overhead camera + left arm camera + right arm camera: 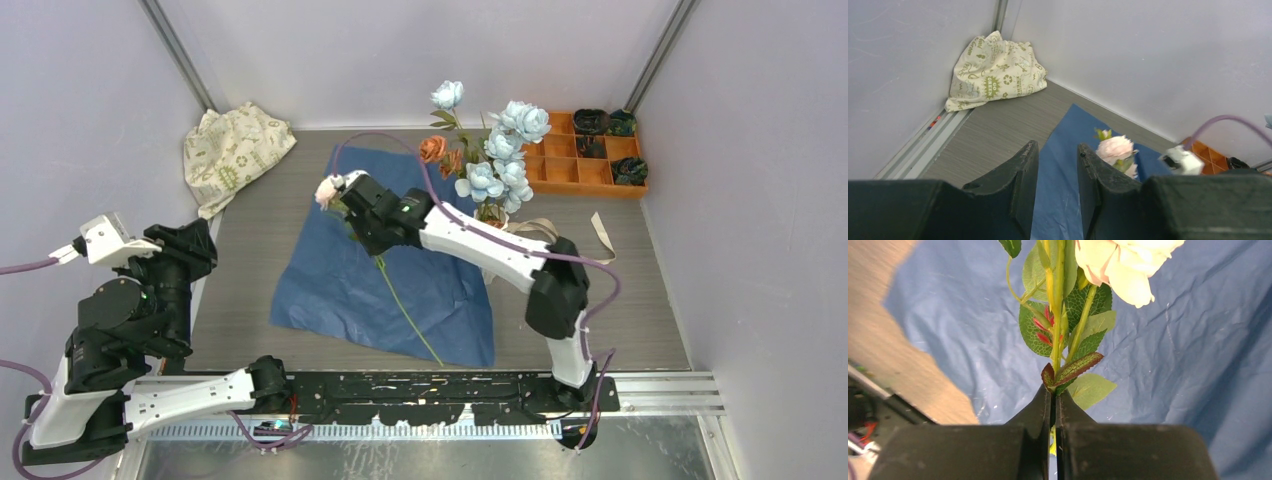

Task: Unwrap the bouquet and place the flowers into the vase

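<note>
above the spread blue paper, mid-desk, i hold the one loose flower, a pink-white bloom on a long green stem. my right jaws are clenched on that stem just below the leaves. the left jaws hang partly apart over the desk's left side, grasping nothing. the wrap is already off and the ribbon lies loose to the right. the pale blue and rust-orange flowers stand upright behind my right arm. the vase under them is hidden by the arm, so i cannot see its rim. i judge this to be the pick of the final stem. next i need to swing it upright with the foot down, and thread it among the standing blooms without tipping the vase.
</note>
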Available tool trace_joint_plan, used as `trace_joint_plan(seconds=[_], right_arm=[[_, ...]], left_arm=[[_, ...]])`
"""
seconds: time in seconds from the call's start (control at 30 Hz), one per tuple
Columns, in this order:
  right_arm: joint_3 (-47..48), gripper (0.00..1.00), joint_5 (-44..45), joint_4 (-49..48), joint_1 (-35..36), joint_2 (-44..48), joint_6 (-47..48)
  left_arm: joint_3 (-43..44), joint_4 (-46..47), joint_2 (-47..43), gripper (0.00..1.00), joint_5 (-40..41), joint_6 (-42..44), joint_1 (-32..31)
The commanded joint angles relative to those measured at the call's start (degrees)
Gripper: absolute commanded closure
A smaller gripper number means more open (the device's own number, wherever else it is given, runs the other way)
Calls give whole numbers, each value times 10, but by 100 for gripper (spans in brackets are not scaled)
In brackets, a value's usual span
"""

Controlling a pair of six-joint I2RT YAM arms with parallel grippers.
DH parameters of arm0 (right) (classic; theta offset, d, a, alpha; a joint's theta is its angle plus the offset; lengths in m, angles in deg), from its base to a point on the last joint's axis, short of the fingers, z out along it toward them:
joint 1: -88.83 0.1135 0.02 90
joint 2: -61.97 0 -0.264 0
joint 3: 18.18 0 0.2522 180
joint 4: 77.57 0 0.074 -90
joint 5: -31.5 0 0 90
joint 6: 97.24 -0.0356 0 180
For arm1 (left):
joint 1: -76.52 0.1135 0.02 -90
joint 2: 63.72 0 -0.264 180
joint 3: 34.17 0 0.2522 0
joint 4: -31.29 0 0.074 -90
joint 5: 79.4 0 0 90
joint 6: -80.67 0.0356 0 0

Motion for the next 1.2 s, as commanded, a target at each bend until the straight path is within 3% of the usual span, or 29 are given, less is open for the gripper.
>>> trace_joint_plan(seconds=[0.0,0.4,0.7,1.0,1.17], right_arm=[[21,99,9,-8,11,113,13],[6,99,39,-87,34,349,78],[-130,99,140,-290,35,525,192],[-227,99,222,-478,36,573,351],[-247,99,249,-532,36,568,418]], left_arm=[[9,14,12,64,3,-14,0],[14,35,39,65,-4,0,-1],[14,54,58,64,-13,7,-1],[14,72,81,64,-20,18,-1],[10,95,94,64,-26,36,0]])
